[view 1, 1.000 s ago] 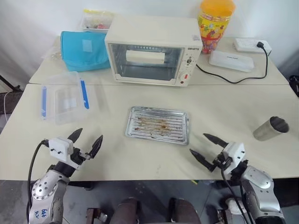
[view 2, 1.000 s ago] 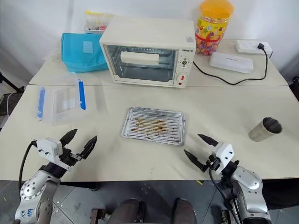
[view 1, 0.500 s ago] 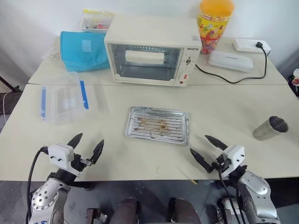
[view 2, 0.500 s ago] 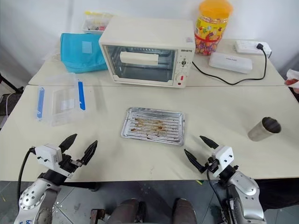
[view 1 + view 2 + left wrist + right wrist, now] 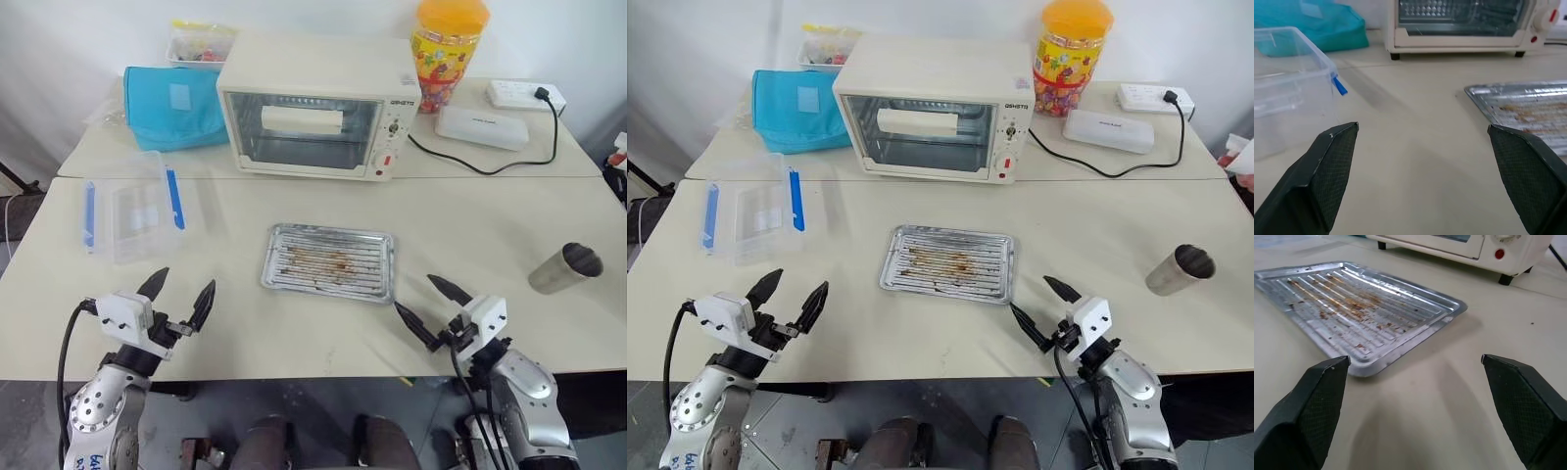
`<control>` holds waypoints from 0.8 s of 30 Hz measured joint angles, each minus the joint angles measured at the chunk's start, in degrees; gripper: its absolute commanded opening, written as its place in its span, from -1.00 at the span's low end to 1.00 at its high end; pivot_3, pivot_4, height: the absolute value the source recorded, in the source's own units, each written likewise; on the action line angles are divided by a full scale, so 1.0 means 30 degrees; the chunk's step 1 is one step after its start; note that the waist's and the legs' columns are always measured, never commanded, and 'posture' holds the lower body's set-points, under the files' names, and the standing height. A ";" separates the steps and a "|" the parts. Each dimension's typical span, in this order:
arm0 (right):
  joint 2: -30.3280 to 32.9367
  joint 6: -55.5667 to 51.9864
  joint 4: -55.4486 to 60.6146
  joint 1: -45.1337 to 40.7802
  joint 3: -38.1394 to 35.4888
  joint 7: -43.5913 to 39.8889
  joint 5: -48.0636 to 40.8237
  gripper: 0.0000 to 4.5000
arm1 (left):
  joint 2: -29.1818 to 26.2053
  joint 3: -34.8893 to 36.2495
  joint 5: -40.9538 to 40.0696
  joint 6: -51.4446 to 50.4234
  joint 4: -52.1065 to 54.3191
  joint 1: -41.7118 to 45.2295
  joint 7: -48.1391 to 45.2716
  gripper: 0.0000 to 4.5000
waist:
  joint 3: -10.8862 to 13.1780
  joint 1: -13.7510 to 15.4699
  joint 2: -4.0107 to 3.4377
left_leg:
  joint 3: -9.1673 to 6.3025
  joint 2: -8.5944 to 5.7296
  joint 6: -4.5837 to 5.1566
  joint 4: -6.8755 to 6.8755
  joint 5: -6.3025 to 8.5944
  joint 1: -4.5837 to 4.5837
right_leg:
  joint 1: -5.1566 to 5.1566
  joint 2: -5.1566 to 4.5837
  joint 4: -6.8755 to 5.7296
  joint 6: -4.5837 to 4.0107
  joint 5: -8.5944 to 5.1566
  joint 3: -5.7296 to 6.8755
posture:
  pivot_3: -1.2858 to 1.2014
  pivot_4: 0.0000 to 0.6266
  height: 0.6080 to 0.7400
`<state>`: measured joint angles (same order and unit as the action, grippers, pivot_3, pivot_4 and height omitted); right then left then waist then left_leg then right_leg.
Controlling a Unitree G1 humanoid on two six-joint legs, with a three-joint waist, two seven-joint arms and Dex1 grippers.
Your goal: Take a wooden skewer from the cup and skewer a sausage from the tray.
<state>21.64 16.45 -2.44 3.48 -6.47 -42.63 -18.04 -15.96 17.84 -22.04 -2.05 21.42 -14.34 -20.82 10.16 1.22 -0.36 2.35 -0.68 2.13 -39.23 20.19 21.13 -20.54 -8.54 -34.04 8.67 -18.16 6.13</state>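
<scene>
1. The shallow rectangular silver metal tray (image 5: 330,261) has a ridged bottom with a dull sheen, smeared with rough brown grease stains.
2. The small grey steel cup (image 5: 566,268) looks brushed and matt, with a dark inside.
3. The clear plastic box with blue clips (image 5: 137,205) is glossy and see-through.
4. The cream toaster oven (image 5: 319,106) has a smooth painted casing and a shiny glass door.
5. The blue bag (image 5: 174,106) looks like soft matt cloth.
6. The beige table top (image 5: 490,230) is smooth and matt.
7. The black gripper fingers (image 5: 1332,161) show a finely textured, matt surface.
8. The orange-lidded jar (image 5: 451,51) is glossy plastic.
</scene>
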 measured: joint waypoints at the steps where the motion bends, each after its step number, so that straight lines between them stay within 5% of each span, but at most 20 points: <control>1: -0.0041 0.0000 0.0000 0.0002 -0.0004 0.0099 0.0057 1.00 | -0.0004 0.0001 -0.0002 0.0000 -0.0041 -0.0005 -0.0018 1.00 | 0.0000 0.0000 0.0000 | 0.0000 0.0000 0.0000 0.0000 0.0000 0.0001 | 0.0000 0.0000 0.0000 0.0000 0.0000 0.0001 | 0.03 -0.52 1.00; 24: -0.0415 0.0014 0.0978 0.0965 -0.0010 0.1546 0.0795 1.00 | 0.0341 0.0017 -0.0040 0.0473 -0.1423 0.0572 -0.0038 1.00 | -0.0009 0.0003 0.0010 | 0.0003 -0.0003 0.0001 0.0000 0.0001 0.0002 | 0.0000 -0.0001 0.0001 0.0000 0.0000 -0.0001 | 0.03 -0.52 1.00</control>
<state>20.40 16.49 0.50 6.38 -6.50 -37.99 -15.66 -14.94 17.89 -22.15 -0.63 17.15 -12.63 -20.93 10.14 1.23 -0.33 2.36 -0.69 2.13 -39.23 20.19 21.14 -20.54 -8.54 -34.03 8.67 -18.16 6.12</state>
